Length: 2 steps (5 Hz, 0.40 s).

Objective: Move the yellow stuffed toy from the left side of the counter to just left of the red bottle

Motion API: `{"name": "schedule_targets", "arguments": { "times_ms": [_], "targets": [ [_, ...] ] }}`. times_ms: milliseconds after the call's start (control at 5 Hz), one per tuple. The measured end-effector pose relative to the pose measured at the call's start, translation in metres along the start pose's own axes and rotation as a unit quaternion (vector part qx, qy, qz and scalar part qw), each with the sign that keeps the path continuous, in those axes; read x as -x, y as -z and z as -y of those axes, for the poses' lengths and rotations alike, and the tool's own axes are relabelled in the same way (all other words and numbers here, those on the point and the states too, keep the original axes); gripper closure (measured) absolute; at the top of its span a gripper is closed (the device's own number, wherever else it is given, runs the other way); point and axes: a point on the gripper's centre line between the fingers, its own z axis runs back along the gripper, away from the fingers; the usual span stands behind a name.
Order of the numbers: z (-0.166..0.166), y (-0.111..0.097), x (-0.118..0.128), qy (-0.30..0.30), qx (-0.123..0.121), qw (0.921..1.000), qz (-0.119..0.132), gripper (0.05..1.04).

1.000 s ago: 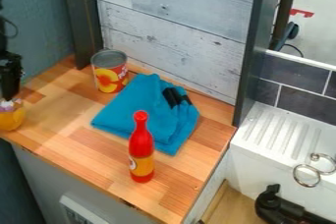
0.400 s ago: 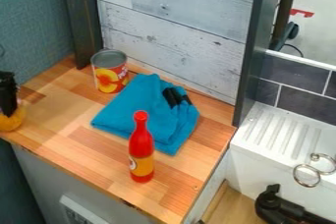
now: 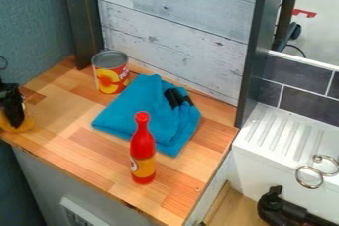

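At the bench's [image 3: 74,145] left corner, the yellow object [image 3: 25,124] shows around the claw's [image 3: 14,118] lower end; claw state cannot be determined.

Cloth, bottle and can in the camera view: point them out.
Cloth [image 3: 142,112]: camera view, on its flat left half.
Bottle [image 3: 142,145]: camera view, on its red body.
Can [image 3: 112,77]: camera view, on its label.
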Motion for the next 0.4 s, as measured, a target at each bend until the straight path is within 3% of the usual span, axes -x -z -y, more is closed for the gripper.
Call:
{"name": "schedule_targets", "arguments": {
  "times_ms": [200,400],
  "targets": [
    [0.0029,0.0064,-0.0002,-0.004,0.011,0.9999,-0.001,0.13],
    [0.0013,0.0068,0.0,-0.001,0.007,1.0,-0.001,0.368]
  ]
}}
